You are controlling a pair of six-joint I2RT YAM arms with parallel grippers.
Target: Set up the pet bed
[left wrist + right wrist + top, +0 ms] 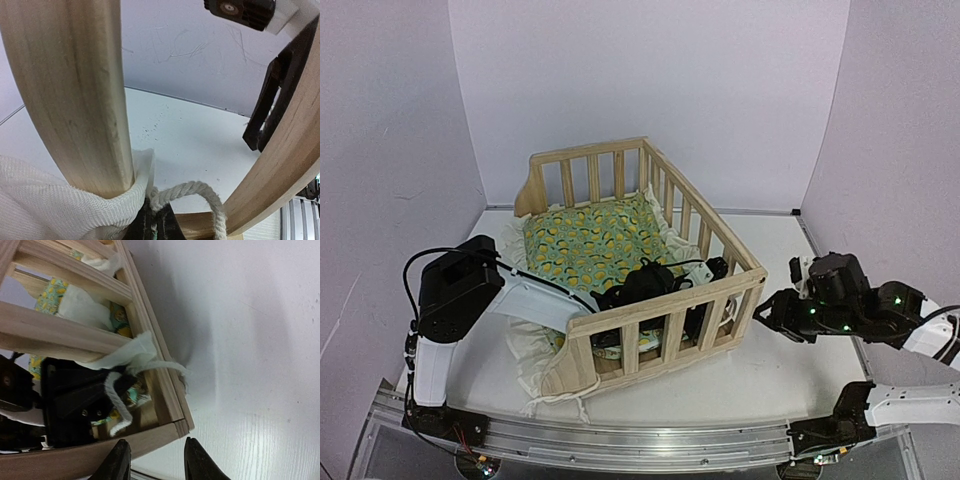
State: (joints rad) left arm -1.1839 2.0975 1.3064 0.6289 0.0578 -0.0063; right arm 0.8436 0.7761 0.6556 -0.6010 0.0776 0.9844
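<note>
The pale pine pet bed frame stands mid-table with the green-yellow cushion inside. Its cream ruffle spills out over the low left side. My left gripper reaches in over that side to the front right corner. In the left wrist view it is shut on the cream ruffle by a white cord, against a slat. My right gripper is open and empty outside that corner, fingertips just short of the wood. I cannot make out the small pillow.
Purple walls enclose the table on three sides. The right wall is close behind my right arm. A metal rail runs along the near edge. Bare white table lies to the right of the bed.
</note>
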